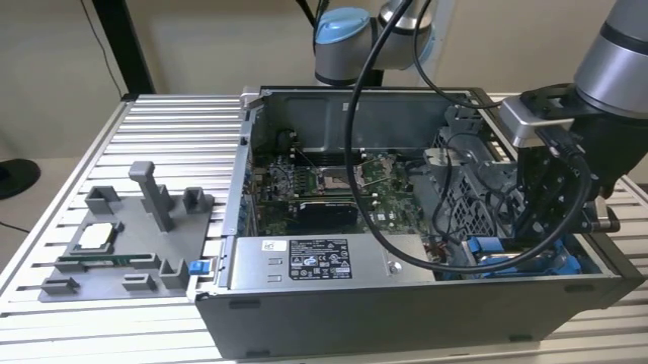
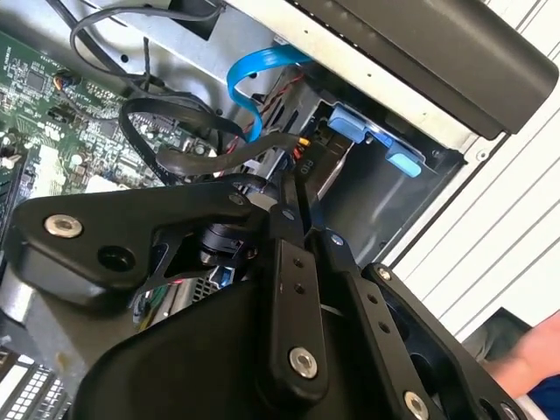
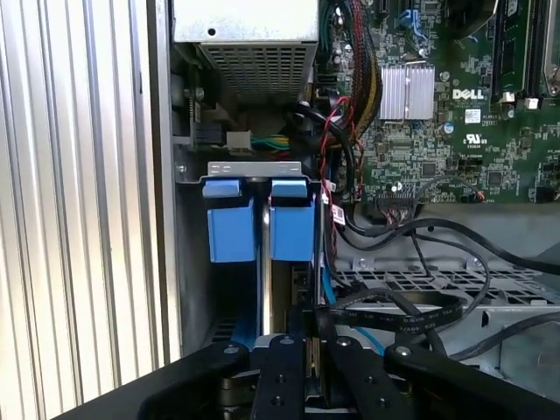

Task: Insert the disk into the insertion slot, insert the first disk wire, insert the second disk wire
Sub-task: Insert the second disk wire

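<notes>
Apparently a wire step is in hand — the black hand (image 3: 306, 367), clenched on a flat black wire (image 3: 394, 306), hangs beside the grey slot with blue tabs (image 3: 258, 219). Seating its plug calls for fine alignment.

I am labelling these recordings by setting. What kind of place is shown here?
Probably a robotics lab or test bench for computer assembly. An open grey metal computer case lies on a ribbed aluminium table, beside a grey plastic parts fixture, with a robot arm reaching in.
</notes>
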Controlling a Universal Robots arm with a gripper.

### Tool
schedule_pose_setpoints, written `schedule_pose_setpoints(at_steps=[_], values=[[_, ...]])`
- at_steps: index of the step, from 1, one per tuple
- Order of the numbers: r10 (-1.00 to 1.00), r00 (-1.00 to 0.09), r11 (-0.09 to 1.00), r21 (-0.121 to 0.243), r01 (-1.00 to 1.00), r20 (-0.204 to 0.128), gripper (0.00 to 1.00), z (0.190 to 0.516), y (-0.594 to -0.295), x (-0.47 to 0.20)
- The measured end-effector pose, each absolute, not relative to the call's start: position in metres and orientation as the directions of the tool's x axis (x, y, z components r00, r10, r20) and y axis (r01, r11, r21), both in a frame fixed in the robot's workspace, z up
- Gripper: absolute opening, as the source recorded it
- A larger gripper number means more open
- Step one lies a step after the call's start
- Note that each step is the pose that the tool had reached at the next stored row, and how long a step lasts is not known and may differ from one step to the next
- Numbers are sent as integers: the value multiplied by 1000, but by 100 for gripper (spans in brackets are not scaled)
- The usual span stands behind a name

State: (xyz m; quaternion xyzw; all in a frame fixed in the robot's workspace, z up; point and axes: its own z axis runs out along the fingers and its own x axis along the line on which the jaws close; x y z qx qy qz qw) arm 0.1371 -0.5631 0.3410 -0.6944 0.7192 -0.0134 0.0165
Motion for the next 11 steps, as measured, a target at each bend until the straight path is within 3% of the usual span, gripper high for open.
schedule_pose_setpoints(at_steps=[11], values=[[-999,-34,34,-42,-999,-5,0,341,-563,136]])
